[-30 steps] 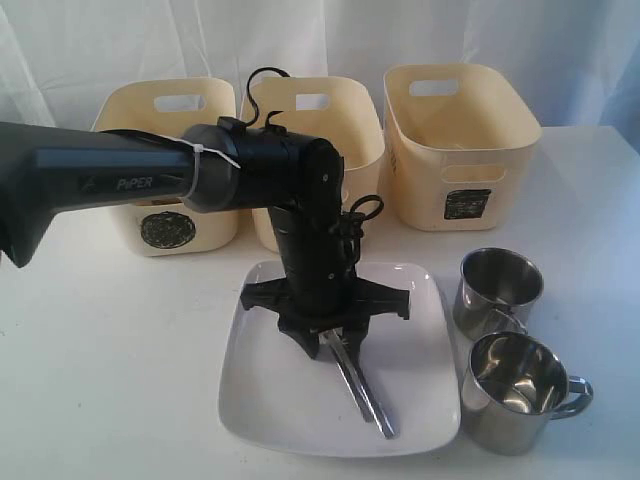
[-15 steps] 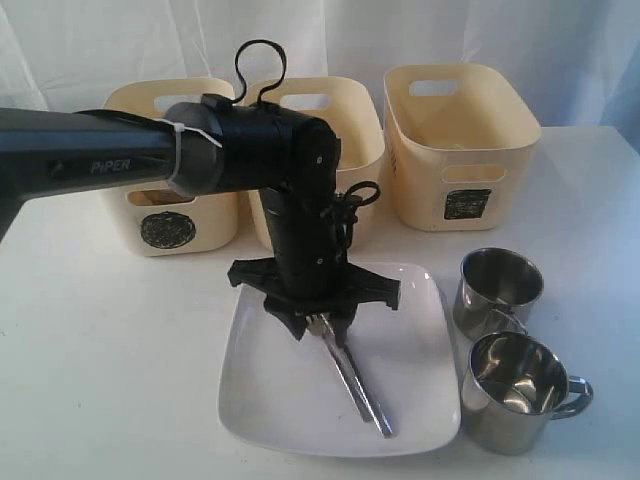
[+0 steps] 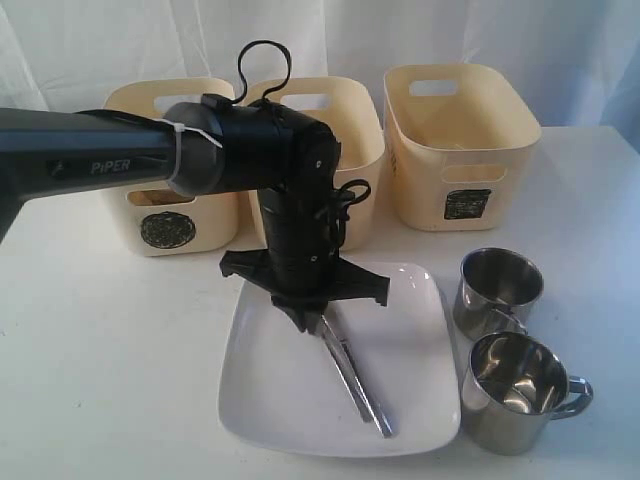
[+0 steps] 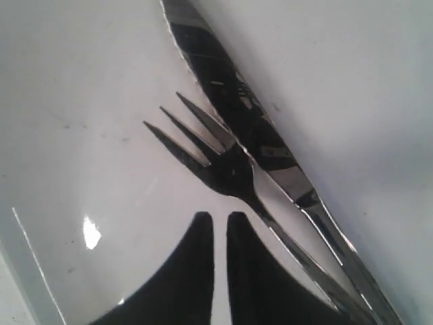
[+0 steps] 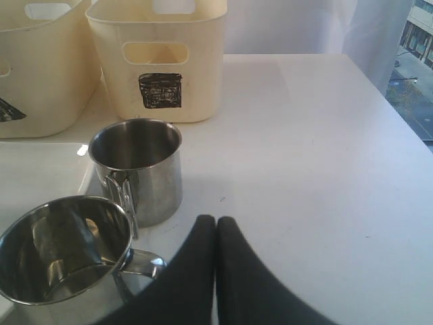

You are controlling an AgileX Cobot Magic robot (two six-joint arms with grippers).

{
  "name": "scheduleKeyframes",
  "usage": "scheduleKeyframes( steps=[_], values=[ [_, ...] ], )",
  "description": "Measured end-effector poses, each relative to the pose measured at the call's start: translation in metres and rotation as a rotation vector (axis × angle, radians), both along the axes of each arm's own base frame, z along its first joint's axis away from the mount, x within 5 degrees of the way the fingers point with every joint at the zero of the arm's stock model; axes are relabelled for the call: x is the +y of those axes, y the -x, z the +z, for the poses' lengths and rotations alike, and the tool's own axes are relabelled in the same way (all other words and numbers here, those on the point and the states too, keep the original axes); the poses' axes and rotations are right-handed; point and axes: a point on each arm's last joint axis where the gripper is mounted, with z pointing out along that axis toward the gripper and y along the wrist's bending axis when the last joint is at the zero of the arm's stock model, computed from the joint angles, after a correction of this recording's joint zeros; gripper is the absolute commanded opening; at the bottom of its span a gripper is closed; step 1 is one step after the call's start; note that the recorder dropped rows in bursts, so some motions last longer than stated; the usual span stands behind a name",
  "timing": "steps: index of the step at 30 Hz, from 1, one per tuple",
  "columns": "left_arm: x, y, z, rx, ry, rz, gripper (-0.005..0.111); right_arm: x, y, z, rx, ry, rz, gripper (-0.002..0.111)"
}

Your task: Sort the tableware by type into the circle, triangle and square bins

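A large white square plate [image 3: 275, 390] lies at the front of the table with a steel fork [image 4: 226, 166] and a steel knife [image 4: 250, 128] side by side on it; the exterior view shows them as one slanted pair [image 3: 355, 385]. My left gripper [image 3: 310, 322] hangs just above the plate beside the fork's neck. Its fingers [image 4: 196, 271] are shut to a thin slit with nothing between them. Two steel handled mugs [image 3: 497, 290] [image 3: 515, 390] stand right of the plate. My right gripper [image 5: 216, 220] is shut and empty over bare table beside the mugs [image 5: 139, 166] [image 5: 61, 257].
Three cream bins stand at the back: the circle bin [image 3: 160, 230] at left, a middle bin [image 3: 345, 125] partly behind my left arm, the square bin [image 3: 467, 205] at right. The left arm's black body covers the plate's far edge.
My left gripper has risen a little and shifted left and back over the plate. The fork and knife lie where they were. The mugs have not moved.
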Motion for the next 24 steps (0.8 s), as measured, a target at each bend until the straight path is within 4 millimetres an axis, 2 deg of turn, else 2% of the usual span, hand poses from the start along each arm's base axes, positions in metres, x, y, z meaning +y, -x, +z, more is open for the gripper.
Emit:
scheduleKeyframes(
  steps=[18, 24],
  values=[
    [-0.007, 0.000, 0.001, 0.001, 0.074, 0.000, 0.000, 0.000, 0.000, 0.000, 0.000, 0.000, 0.000, 0.000],
    [-0.009, 0.000, -0.012, 0.034, 0.064, -0.004, 0.000, 0.000, 0.000, 0.000, 0.000, 0.000, 0.000, 0.000]
  ],
)
